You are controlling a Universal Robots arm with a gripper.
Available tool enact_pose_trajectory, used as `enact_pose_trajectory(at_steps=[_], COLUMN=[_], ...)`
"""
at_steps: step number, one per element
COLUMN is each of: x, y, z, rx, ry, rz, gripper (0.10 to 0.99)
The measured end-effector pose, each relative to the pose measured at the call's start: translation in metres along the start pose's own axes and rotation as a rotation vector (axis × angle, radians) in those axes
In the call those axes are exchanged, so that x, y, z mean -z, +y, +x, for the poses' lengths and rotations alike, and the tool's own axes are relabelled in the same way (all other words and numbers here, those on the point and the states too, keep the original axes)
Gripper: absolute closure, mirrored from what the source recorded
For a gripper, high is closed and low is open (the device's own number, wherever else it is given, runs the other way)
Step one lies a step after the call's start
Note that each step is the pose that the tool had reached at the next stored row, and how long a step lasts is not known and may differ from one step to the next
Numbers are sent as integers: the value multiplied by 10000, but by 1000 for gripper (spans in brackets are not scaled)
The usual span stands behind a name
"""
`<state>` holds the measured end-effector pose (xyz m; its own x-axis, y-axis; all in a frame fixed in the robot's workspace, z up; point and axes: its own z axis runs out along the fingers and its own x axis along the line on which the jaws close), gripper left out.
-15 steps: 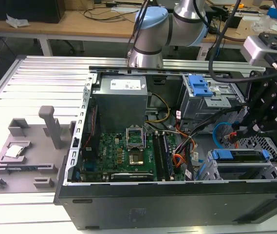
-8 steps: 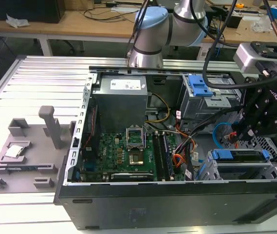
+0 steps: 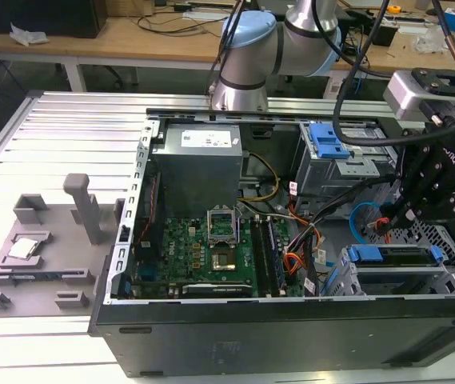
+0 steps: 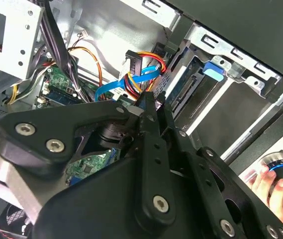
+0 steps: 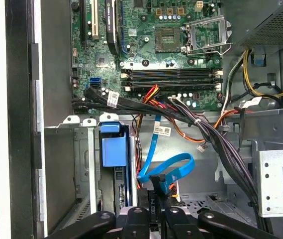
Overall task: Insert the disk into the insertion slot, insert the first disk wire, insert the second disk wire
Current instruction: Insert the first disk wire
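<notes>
Already the disk (image 3: 393,255) sits in the insertion slot (image 3: 449,237), blue bar outward. Just beside the slot, the gripper (image 3: 393,218) is pinched narrow on the black plug (image 5: 156,183) of the red, orange and yellow wires. Loose wires near the slot could snag or tilt the plug, I judge. The case (image 3: 291,340) around the slot lies on a ribbed metal counter (image 3: 67,128), with wooden benches beyond.
</notes>
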<state>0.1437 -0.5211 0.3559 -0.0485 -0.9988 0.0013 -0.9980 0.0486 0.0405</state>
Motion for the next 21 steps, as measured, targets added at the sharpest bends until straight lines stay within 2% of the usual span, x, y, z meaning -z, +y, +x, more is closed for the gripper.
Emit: enact_pose_trajectory(at_steps=[4, 7, 8, 10, 13, 21], x=[-2, -26, -34, -55, -92, -113], y=[-3, -78, -100, -118, -138, -156], z=[28, 72, 108, 251, 258, 227], rx=[-1, 0, 1, 0, -1, 163], ry=[0, 2, 3, 3, 2, -14], rz=[-1, -46, -61, -71, -85, -88], gripper=[902, 902, 902, 902, 902, 902])
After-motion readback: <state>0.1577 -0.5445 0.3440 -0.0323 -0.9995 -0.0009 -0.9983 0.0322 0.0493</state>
